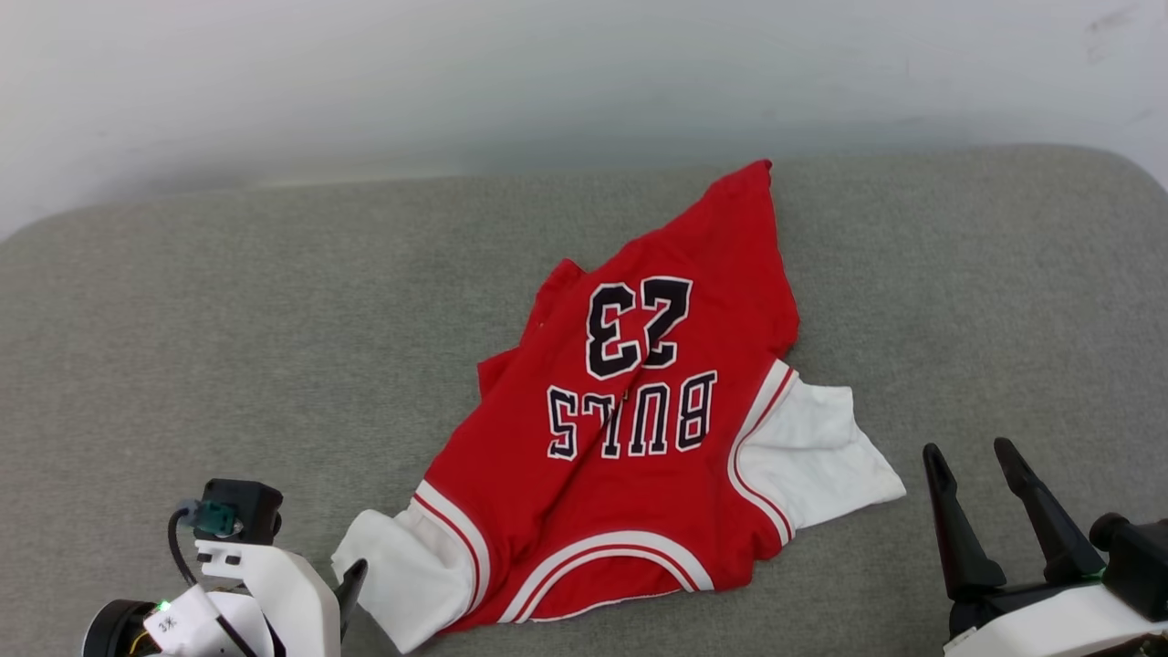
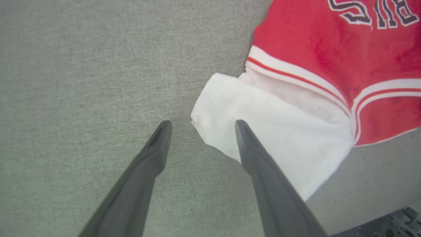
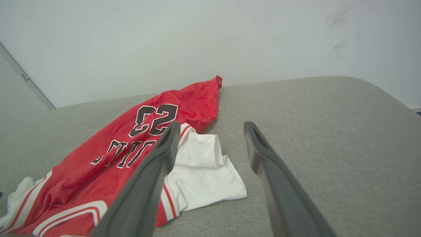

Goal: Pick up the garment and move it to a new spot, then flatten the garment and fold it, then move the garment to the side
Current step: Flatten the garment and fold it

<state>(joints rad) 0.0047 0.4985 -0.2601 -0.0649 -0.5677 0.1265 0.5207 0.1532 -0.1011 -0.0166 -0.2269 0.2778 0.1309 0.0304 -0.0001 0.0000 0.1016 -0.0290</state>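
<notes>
Your garment (image 1: 639, 429) lies rumpled on the grey padded surface (image 1: 182, 365), collar end toward the robot, so its letters and number read upside down in the head view. Your left gripper (image 2: 203, 123) is spread wide and empty, its fingers straddling the corner of the white sleeve on the robot's left (image 2: 263, 131); you cannot tell whether they touch it. Your right gripper (image 1: 967, 447) is also released and empty, near the other white sleeve (image 1: 812, 456) but apart from it.

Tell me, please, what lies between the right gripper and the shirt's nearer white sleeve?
Bare grey cushion: in the head view, nothing sits between the open right gripper and the white sleeve of the shirt.
</notes>
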